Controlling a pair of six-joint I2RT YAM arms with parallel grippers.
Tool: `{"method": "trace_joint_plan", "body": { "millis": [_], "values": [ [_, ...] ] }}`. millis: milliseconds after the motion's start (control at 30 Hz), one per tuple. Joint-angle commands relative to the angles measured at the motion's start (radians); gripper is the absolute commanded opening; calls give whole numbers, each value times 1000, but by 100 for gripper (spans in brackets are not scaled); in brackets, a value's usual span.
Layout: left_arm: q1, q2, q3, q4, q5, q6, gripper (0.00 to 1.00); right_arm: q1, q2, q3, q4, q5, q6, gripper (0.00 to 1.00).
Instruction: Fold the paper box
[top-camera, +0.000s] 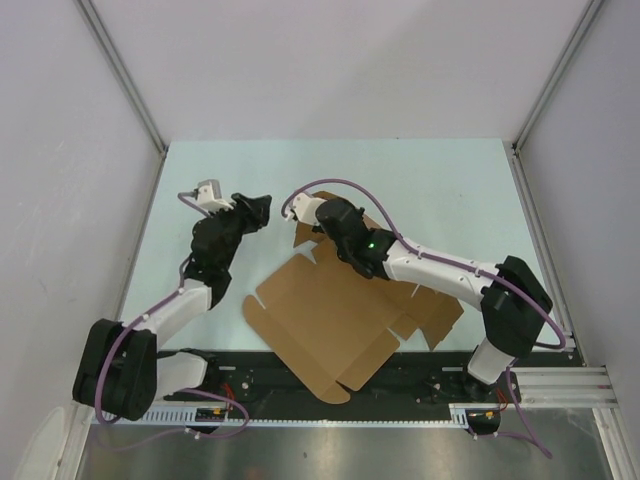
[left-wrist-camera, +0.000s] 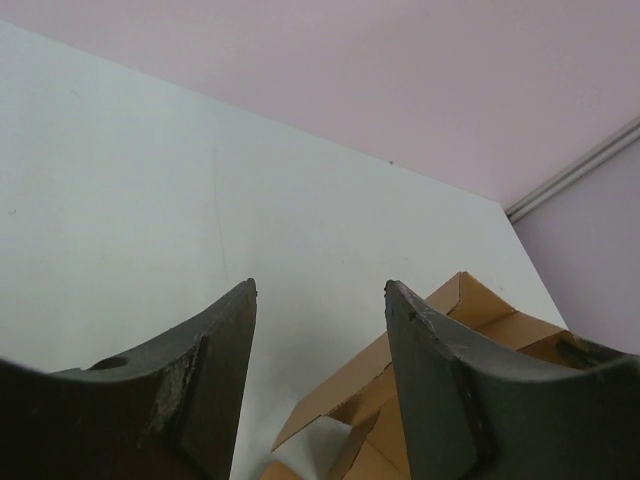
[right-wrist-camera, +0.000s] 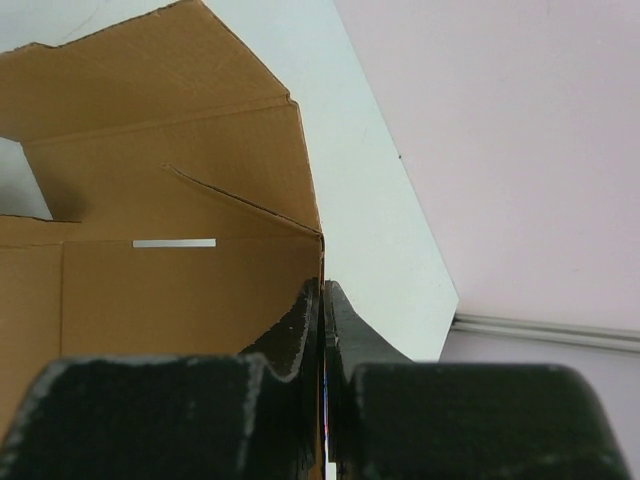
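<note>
Raising the far flap of the plain brown die-cut cardboard box (top-camera: 340, 325) with our black two-finger right gripper (right-wrist-camera: 322, 288).
The box lies mostly flat on the pale green tabletop (top-camera: 430, 185), with the flap at its far end standing up. Our right gripper is closed tight on an edge of that flap, the cardboard sandwiched between its fingers. Our black left gripper (left-wrist-camera: 320, 290) hangs near the box's far end, off to its left, fingers partly spread and holding nothing. To fold well, we judge the flap should swing squarely along its score line. The left fingers should come in to steady the neighbouring side flap, so the sheet does not skid.
</note>
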Motion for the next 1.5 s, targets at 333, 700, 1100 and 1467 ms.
{"method": "trace_joint_plan", "body": {
  "millis": [333, 700, 1100, 1467],
  "values": [
    [-28, 61, 15, 4, 146, 108, 62, 19, -42, -3, -23, -27, 32, 0],
    [-120, 56, -70, 170, 247, 282, 78, 17, -44, -3, -31, -37, 34, 0],
    [-123, 215, 13, 152, 225, 315, 67, 22, -47, -3, -34, -46, 34, 0],
    [-140, 274, 87, 133, 241, 338, 45, 25, -37, -3, -31, -50, 31, 0]
  ]
}}
